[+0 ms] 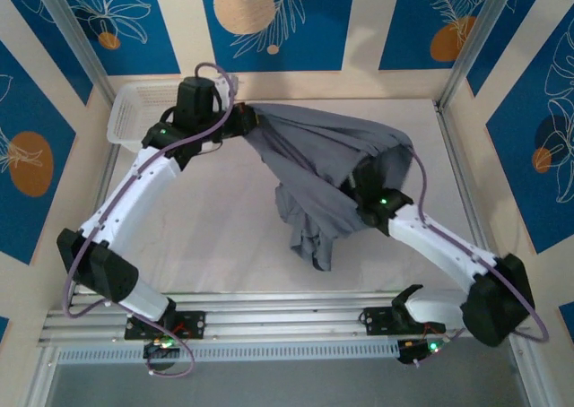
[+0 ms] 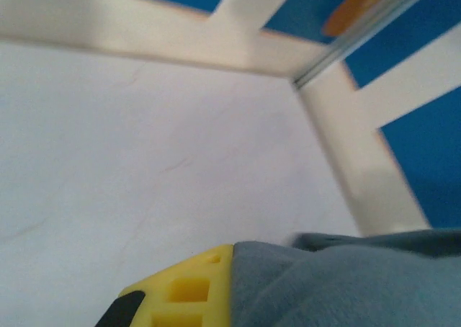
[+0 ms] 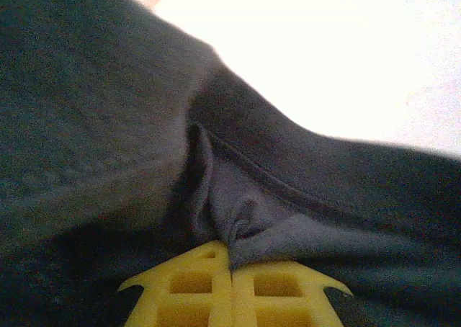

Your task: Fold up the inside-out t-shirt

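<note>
t-shirt (image 1: 323,156): held up off the table (image 1: 224,219), loose end hung toward 6 o'clock.
left gripper (image 2: 227,291): at 11 o'clock, seemingly pressed together on the cloth edge.
right gripper (image 3: 230,284): at 3 o'clock, pinched tight on a fold.

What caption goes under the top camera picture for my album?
The left gripper and the right gripper, both shut, hold a dark slate-grey fabric t-shirt stretched between them over the white table.
</note>
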